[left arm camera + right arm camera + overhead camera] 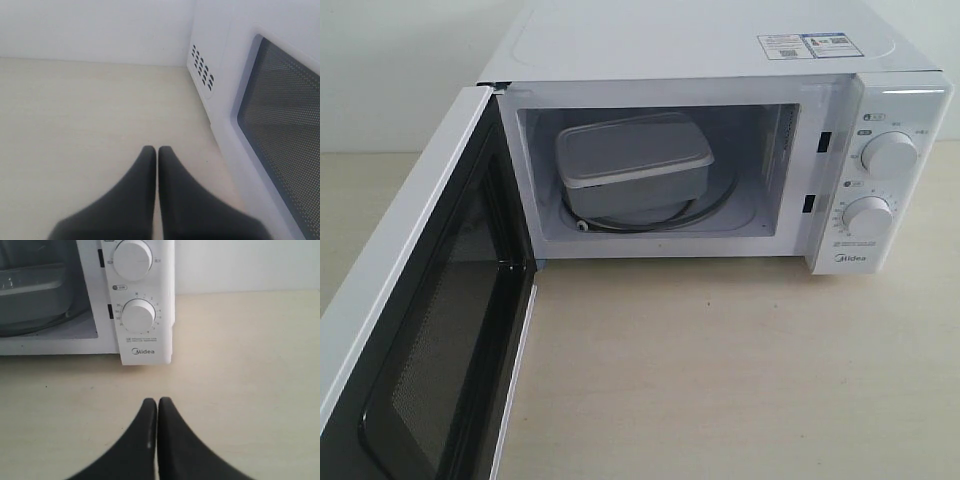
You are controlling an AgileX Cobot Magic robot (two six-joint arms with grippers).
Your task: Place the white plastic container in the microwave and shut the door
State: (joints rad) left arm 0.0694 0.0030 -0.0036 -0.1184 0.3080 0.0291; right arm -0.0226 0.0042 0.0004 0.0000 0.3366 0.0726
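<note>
Left fingers (145, 175) and right fingers (145, 425) are each pressed tip to tip, clenched on nothing, above the bench (720, 380). Well apart from both, the white plastic container (635, 150) sits inside the microwave (700, 40) cavity, toward its 9 o'clock side in the exterior view, resting on the turntable ring (705, 212). It is a translucent box with rounded corners and a flat rimmed lid, skewed slightly against the cavity walls. At 8 o'clock the door (410, 300) stands wide open, its inner face glossy black with fine mesh. Two smooth round dials (890, 153) sit at 3 o'clock. The bench is pale wood-grain.
</note>
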